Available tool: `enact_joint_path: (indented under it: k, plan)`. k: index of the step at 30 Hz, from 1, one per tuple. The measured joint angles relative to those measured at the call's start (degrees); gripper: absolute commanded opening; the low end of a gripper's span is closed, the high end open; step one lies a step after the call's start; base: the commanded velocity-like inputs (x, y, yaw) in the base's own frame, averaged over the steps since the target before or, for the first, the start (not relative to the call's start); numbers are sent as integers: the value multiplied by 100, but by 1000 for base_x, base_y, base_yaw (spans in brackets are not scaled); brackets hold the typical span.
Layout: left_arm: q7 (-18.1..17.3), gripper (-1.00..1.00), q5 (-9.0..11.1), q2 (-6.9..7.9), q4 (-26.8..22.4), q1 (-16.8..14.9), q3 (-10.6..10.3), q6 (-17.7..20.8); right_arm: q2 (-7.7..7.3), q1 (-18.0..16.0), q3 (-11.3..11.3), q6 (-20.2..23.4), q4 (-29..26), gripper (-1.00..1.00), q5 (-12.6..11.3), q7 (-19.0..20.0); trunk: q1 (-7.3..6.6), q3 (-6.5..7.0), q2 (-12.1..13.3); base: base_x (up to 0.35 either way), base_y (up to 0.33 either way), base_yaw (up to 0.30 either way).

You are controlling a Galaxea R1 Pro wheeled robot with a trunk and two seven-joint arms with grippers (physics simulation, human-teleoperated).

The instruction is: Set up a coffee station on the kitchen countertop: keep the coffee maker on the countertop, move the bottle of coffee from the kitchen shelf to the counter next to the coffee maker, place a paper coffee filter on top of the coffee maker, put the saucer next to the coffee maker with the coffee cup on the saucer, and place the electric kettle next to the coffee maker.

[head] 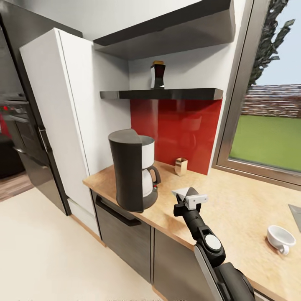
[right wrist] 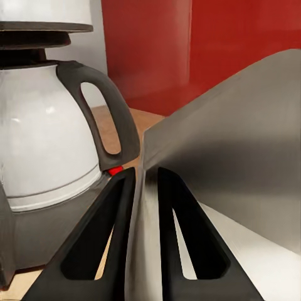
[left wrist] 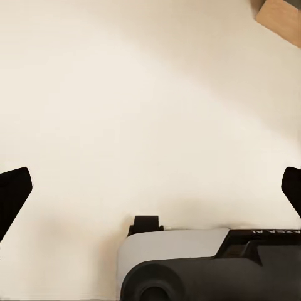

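Over the counter (head: 234,209), the right gripper (head: 188,196) hangs just to the right of the coffee maker (head: 133,169), its fingers (right wrist: 113,232) pinched almost together on a paper filter (right wrist: 238,163). In the right wrist view the thin grey sheet runs straight between the two fingers and fans out beyond them, so the grip looks sound.

The filter's place is the maker's top, and that top lies up and to the left of the gripper: the carafe handle (right wrist: 106,119) sits at about finger height, close ahead and off to one side. The coming move therefore appears to call for a lift first, then a short carry leftward. The right arm is plainly the nearer one.

The left gripper (left wrist: 150,188) faces pale floor with its fingers spread wide and nothing between them.

Elsewhere: the coffee bottle (head: 157,75) stands on the shelf (head: 167,94) above, not yet moved. The cup (head: 280,238) sits on the counter well to the right, no saucer under it.
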Motion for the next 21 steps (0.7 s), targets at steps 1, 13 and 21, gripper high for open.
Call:
enact_joint_path:
  k: [1, 13, 21]
  plan:
    - [0, 100, 0, 0, 0, 0, 0, 0, 0, 0, 0, 0, 0, -100, 0, 0, 0, 0, 0, -45, -131, 186]
    - [-2, 100, 0, 0, -1, 0, 8, 1, 0, 1, 2, -9, 2, -100, 0, -1, -1, 0, 0, -7, -19, 27]
    - [-4, 100, 6, 1, -1, 0, 3, 1, -8, 1, 273, 12, 4, -100, 0, 1, -1, 0, 0, 0, 0, 0]
